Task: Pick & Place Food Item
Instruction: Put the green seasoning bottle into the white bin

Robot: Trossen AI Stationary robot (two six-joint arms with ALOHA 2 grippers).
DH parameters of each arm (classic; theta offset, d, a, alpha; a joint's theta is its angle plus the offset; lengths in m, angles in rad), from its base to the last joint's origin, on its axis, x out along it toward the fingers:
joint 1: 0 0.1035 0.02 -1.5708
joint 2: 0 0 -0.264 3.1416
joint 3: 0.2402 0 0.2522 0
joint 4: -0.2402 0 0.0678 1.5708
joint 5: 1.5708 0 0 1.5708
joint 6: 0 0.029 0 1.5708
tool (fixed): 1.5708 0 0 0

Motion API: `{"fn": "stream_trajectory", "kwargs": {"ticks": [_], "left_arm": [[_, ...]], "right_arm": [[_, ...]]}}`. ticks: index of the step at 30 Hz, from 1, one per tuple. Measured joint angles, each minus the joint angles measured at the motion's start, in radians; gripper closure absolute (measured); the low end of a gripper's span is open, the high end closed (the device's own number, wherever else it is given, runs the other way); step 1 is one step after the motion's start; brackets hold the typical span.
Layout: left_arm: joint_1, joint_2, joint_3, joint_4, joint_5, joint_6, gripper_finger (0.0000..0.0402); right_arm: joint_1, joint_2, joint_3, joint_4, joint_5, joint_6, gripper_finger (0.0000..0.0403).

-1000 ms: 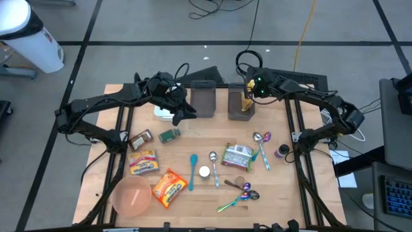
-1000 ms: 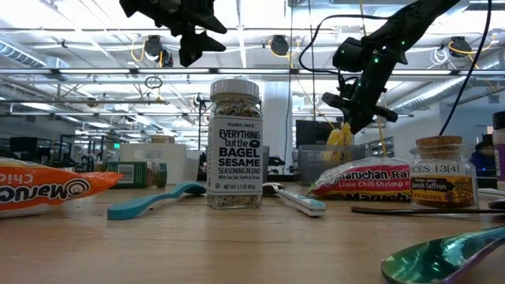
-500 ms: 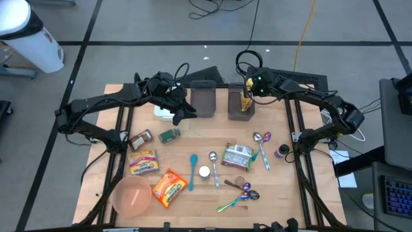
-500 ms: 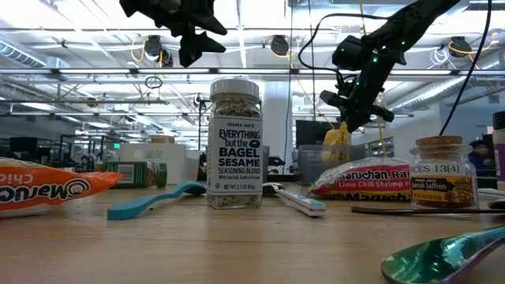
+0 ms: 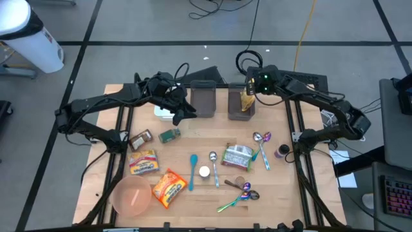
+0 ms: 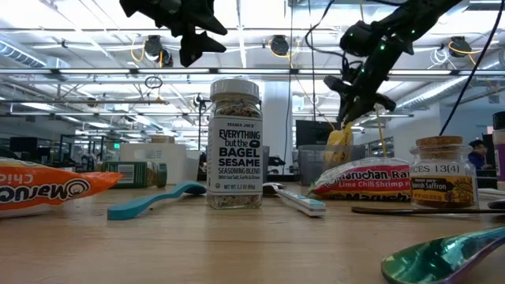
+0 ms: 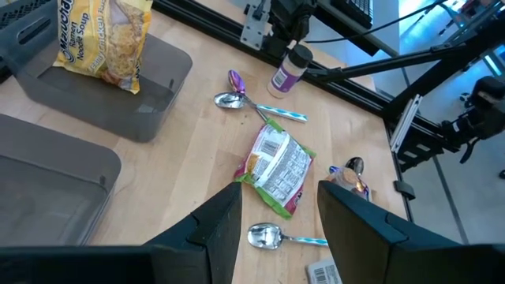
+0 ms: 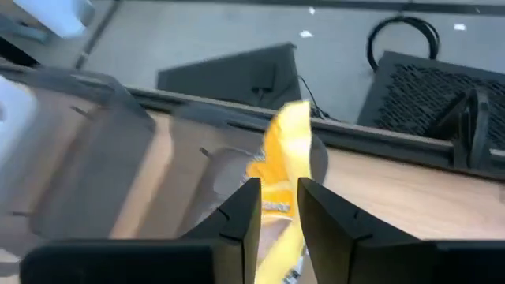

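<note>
Bin (image 5: 233, 111), the grey right-hand one, holds the yellow ramen noodle soup packet (image 5: 246, 100) standing on edge; we see our right gripper (image 5: 251, 84) directly above its top, fingers slightly parted, not clamping; left gripper (image 5: 182, 109) waits open, farther away.

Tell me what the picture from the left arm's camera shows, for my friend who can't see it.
A yellow ramen packet sits in a gray bin on a wooden table. Nearby lie a green noodle packet, some spoons and a purple-labeled bottle. The left gripper is open and empty.
</note>
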Motion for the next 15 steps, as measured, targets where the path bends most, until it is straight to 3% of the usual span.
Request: {"fn": "stream_trajectory", "kwargs": {"ticks": [6,12,15], "left_arm": [[0.000,0.000,0.000,0.000,0.000,0.010,0.0227],[0.000,0.000,0.000,-0.005,0.010,-0.008,0.0227],[0.000,-0.003,0.000,-0.026,0.052,-0.046,0.0227]], "right_arm": [[0.000,-0.053,0.000,0.098,-0.171,0.004,0.0297],[0.017,-0.064,0.000,0.313,-0.495,0.137,0.0270],[0.067,-0.065,0.000,0.426,-0.594,0.167,0.0264]]}}
